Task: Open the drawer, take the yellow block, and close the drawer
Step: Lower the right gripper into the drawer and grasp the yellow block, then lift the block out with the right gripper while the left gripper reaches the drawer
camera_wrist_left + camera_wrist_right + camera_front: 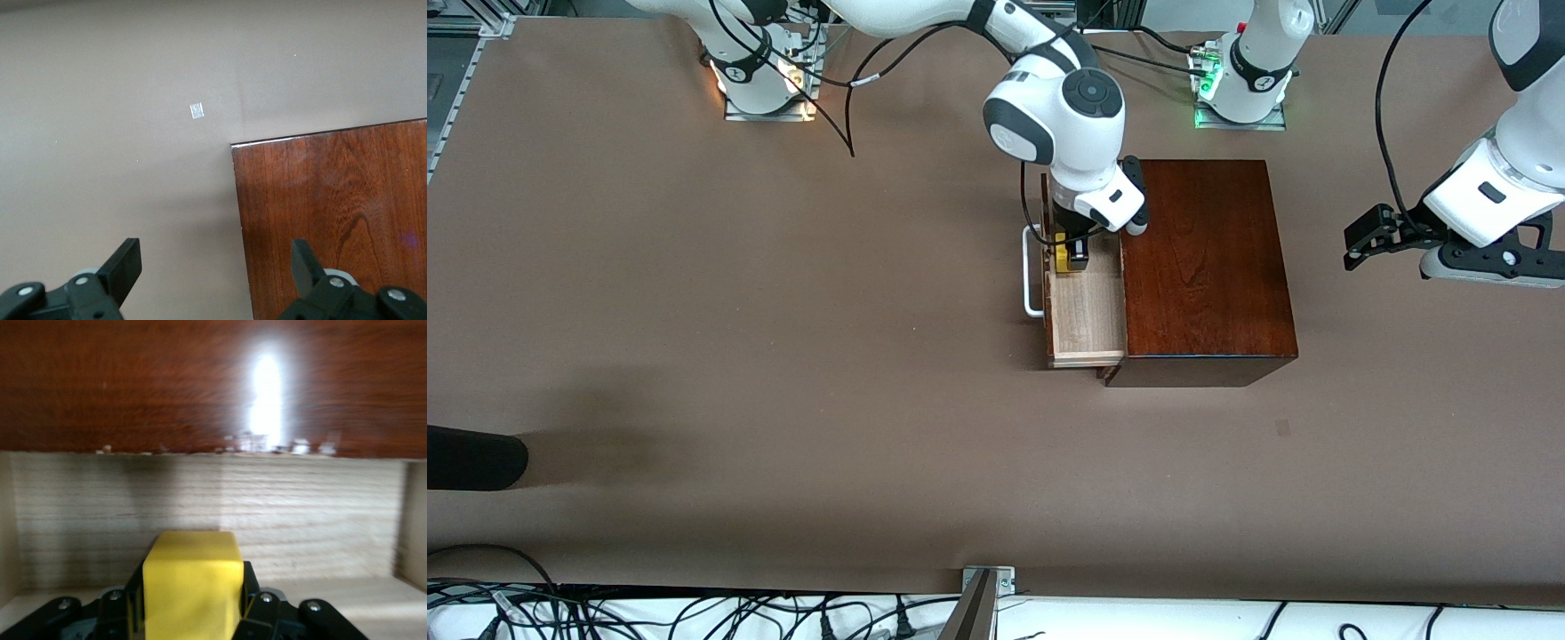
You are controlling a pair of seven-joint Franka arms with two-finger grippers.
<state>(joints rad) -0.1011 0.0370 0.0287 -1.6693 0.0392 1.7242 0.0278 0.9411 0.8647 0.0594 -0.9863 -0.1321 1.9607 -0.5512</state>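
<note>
the drawer (1087, 307) stands pulled out of the wooden box (1208, 267), toward the right arm's end of the table, at 9 o'clock from the box top. the right gripper (1071, 255) reaches down into the drawer, its fingers closed on the yellow block (192, 587) inside the pale interior. the left gripper (217, 263) waits with fingers spread wide and nothing in them, over the box's edge and table (783, 356).

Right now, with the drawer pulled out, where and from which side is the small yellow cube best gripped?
Across two opposite flat side faces of the small yellow cube, coming from above into the open pale-wood drawer; its walls block a sideways approach. The right hand already has it that way. The left hand waits open over the dark wooden box's edge.
</note>
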